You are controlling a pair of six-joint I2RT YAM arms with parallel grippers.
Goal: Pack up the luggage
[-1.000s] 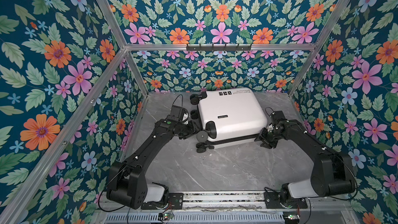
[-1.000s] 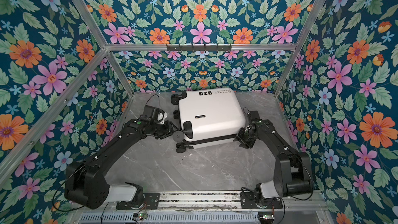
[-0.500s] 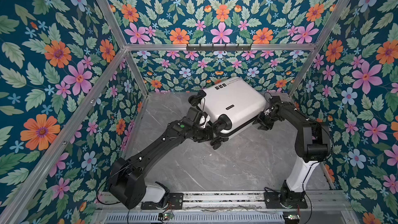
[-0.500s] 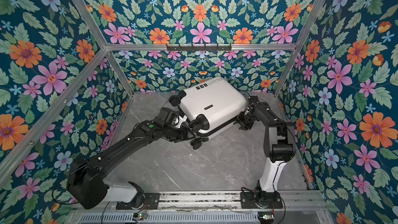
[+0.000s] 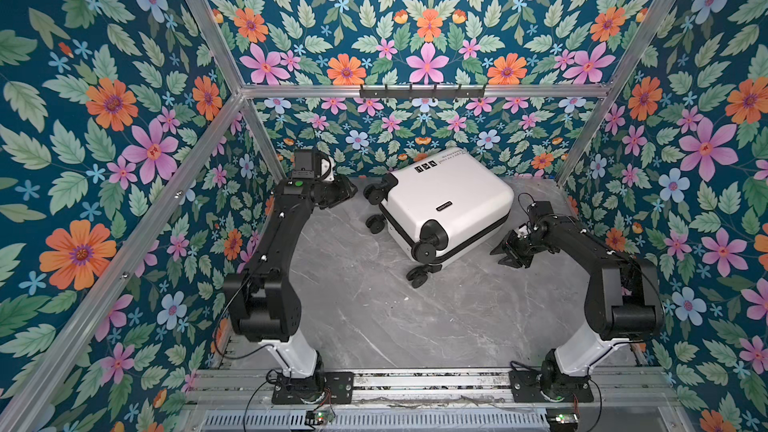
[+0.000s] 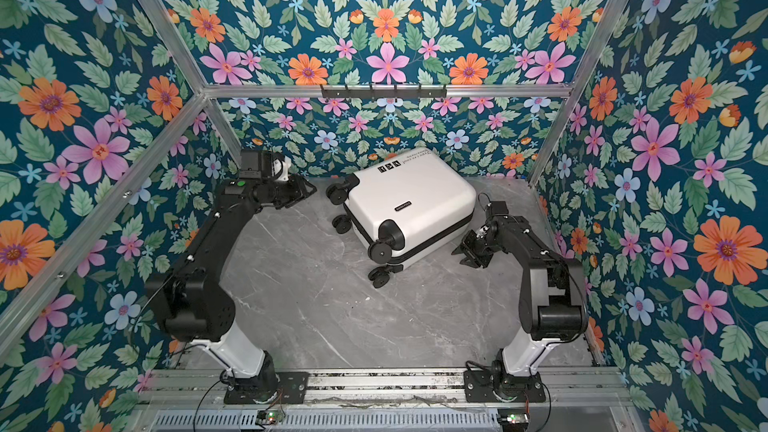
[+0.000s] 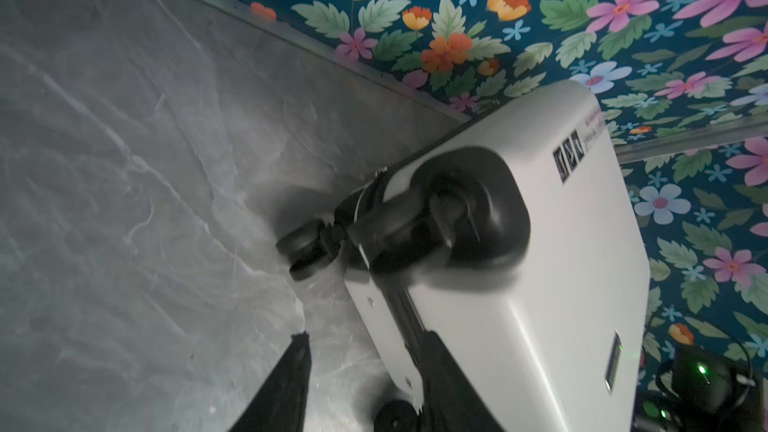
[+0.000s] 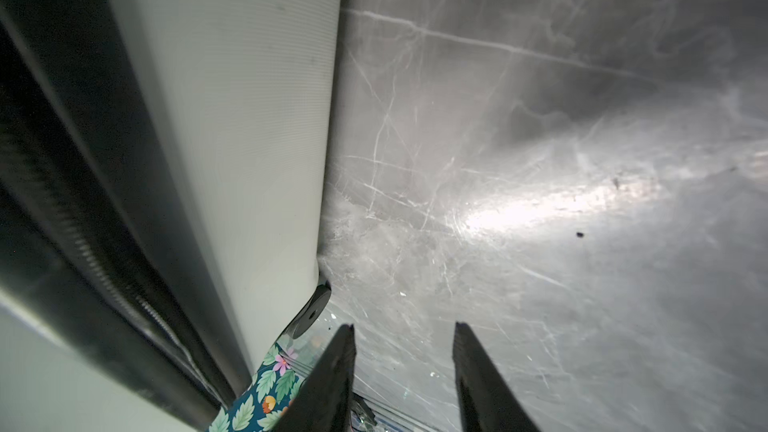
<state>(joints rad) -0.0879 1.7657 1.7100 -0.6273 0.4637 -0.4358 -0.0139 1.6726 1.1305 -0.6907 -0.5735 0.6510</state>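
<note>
The luggage [image 5: 449, 197] [image 6: 411, 197] is a white hard-shell suitcase. It lies closed on its broad side at the back of the grey marble table [image 5: 365, 313], turned at an angle, with its black wheels [image 5: 424, 250] toward the left and front. My left gripper [image 5: 351, 191] [image 7: 365, 334] is open just left of the wheels, apart from them and holding nothing. My right gripper [image 5: 503, 254] [image 8: 403, 326] is open over bare table beside the suitcase's right side, where the white shell [image 8: 232, 118] and black zipper seam show.
Floral walls with aluminium posts [image 5: 582, 135] close in the table on three sides. A black hook rail [image 5: 422, 91] runs along the back wall. The arm bases sit on a metal rail [image 5: 415, 384] at the front edge.
Both grippers had been at the suitcase's sides and turned it flat on the table. Now it rests on the table, turned, and both arms have drawn back from it.
</note>
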